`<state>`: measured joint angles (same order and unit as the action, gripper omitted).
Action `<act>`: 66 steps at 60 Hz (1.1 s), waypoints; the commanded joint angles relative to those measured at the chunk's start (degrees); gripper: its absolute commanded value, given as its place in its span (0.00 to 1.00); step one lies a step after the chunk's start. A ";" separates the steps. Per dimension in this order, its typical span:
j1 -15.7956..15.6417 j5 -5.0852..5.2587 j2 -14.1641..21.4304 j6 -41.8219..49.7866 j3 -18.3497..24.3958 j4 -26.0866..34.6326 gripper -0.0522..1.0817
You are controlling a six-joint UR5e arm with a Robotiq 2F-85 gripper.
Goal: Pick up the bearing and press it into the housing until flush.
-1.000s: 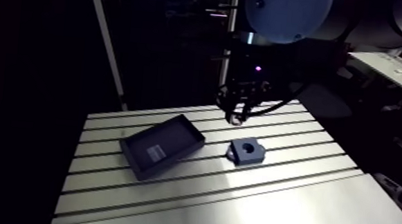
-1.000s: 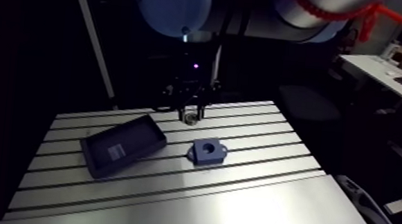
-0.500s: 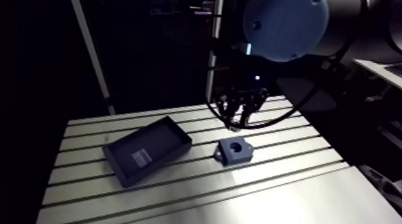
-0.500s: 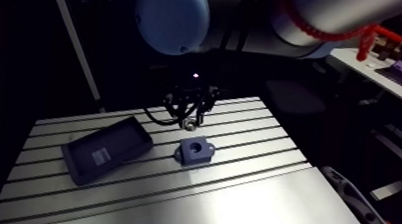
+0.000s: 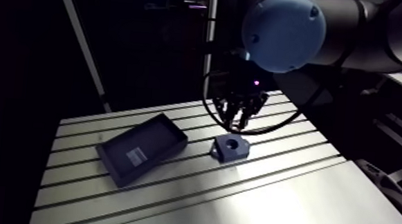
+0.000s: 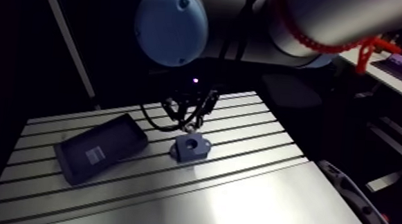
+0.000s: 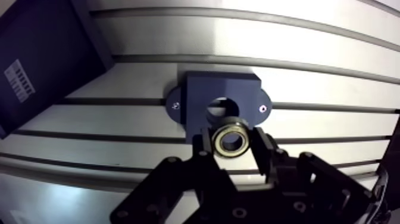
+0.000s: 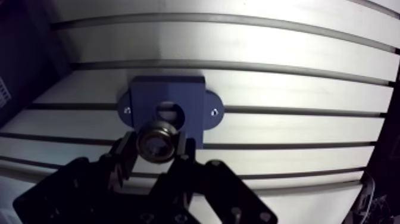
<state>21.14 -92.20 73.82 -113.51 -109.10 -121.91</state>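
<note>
The worktop (image 5: 273, 196) is aluminium: slotted across its far half, smooth plate toward the near edge. A dark shallow tray (image 5: 141, 148) lies askew on the slotted half, toward the side edge on the left of the arm view. Inside it only a small pale label (image 5: 135, 155) shows on the floor. The dark blue housing (image 7: 220, 110) sits flat near the middle of the slotted half, apart from the tray, with its round bore facing up and an ear on either side. The claw (image 7: 233, 140) grips the bearing (image 7: 232, 138) by its outer rim. The ring's flat face is turned up toward the wrist camera, its axis roughly upright. It hangs over the housing's edge, just beside the bore, not seated.
</note>
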 commanded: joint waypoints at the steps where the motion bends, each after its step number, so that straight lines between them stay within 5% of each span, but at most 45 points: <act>1: 0.05 0.05 -0.54 0.08 -0.62 -0.92 0.70; 66: 0.14 -0.04 -3.80 0.43 -1.87 -4.26 0.71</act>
<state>21.33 -92.24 70.43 -113.09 -111.12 -125.99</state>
